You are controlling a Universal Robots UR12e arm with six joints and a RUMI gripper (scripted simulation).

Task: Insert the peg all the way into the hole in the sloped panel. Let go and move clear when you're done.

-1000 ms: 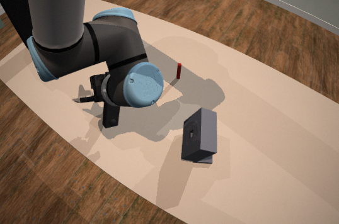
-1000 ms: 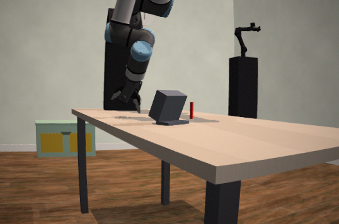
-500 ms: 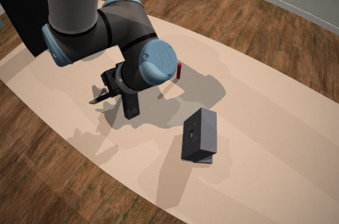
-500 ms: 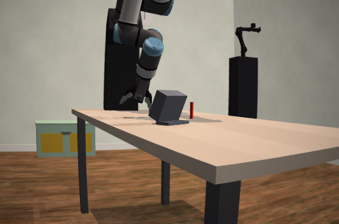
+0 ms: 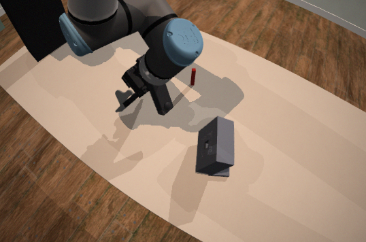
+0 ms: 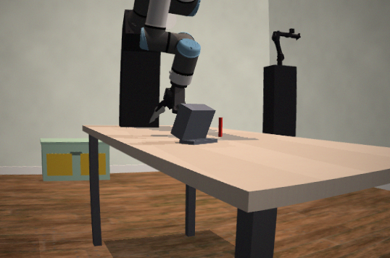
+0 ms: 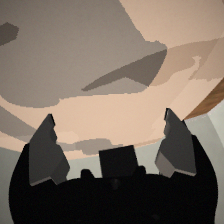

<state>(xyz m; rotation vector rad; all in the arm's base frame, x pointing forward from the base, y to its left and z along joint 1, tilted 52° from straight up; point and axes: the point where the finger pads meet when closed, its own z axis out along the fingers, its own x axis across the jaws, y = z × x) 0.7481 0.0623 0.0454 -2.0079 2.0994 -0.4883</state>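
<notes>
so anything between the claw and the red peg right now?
No object. In the top view only bare, shadowed table separates the open claw from the upright red peg; the sloped panel block sits off to one side.

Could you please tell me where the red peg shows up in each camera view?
Top: the red peg stands upright just right of the wrist, above the grey block.
Exterior: it stands on the table just right of the block.
Wrist: not in view.
Shared landmark: the grey block.
</notes>
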